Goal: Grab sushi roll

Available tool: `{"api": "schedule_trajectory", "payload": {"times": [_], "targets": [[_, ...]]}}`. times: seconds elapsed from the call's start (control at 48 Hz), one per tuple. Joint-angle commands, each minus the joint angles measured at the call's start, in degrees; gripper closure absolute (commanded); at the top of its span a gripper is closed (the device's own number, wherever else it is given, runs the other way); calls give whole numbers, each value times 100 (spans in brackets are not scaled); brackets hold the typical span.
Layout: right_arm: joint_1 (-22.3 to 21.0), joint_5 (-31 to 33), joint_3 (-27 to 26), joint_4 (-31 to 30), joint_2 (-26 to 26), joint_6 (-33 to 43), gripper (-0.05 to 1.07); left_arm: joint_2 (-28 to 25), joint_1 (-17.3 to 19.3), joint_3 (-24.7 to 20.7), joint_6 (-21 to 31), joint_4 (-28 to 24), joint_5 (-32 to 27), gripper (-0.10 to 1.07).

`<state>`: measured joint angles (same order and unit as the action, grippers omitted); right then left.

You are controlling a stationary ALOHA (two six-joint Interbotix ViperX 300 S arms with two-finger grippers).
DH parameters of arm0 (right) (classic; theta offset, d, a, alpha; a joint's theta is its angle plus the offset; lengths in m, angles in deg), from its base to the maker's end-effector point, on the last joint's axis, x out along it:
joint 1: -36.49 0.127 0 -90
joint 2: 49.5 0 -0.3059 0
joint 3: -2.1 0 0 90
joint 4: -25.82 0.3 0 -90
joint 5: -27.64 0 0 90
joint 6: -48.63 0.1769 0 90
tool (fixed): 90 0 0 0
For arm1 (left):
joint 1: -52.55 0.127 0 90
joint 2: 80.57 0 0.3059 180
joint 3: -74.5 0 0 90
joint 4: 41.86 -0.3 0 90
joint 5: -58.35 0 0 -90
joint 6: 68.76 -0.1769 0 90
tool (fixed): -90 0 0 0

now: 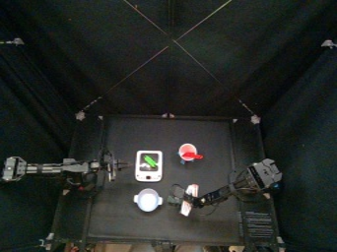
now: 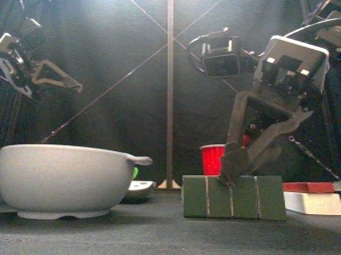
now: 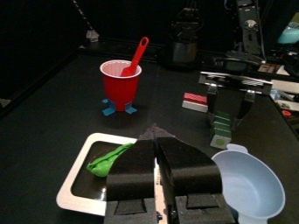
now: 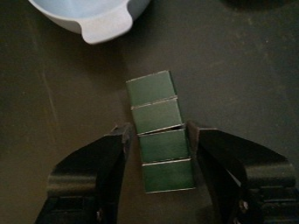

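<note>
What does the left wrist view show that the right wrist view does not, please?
Only the left wrist view shows the red cup with a red utensil standing in it, the white tray holding a green piece, a small red block, and the left gripper, shut, back from the work. Only the right wrist view looks straight down between the open right gripper, whose jaws straddle the green segmented block without visibly touching it. Both show that block and the white bowl. Neither shows a dark sushi roll clearly.
</note>
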<state>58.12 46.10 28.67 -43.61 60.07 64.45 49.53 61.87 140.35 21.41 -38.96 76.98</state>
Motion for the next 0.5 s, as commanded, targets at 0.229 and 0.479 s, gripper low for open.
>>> {"api": "schedule_trajectory", "payload": {"times": [0.229, 0.479], "targets": [[-44, -53, -70, 70, 35, 0, 16, -18, 18, -79, 0, 9, 53, 65], [-88, -79, -70, 123, 62, 0, 18, -18, 18, -79, 0, 9, 53, 65]]}}
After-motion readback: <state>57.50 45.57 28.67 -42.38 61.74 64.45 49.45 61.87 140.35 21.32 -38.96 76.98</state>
